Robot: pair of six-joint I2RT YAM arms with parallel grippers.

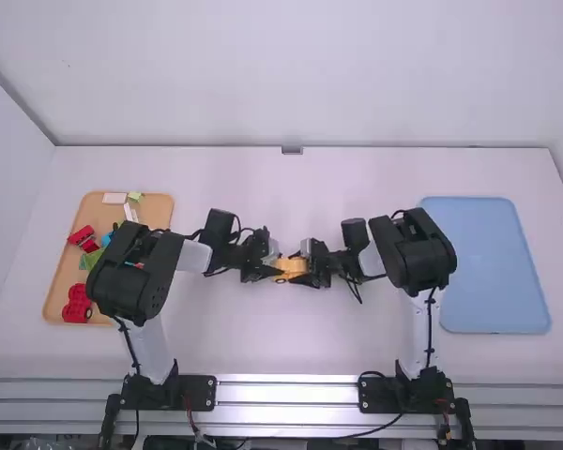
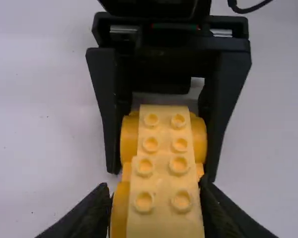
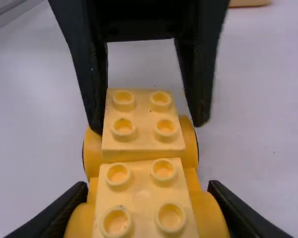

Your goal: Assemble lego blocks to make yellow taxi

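- The left tool (image 2: 156,191) opens around one end of the yellow car (image 1: 289,268) and the right tool pinches the other, probably bracing it while pieces are pressed tight.
- Between them, studded blocks (image 3: 141,198) top it.
- Beyond the left tool, a tan tray (image 1: 64,267) keeps spares handy.

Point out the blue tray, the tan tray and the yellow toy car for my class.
Blue tray (image 1: 493,262): high view, on its bare floor.
Tan tray (image 1: 156,212): high view, on its bare floor.
Yellow toy car (image 2: 162,182): left wrist view, on its studded top.
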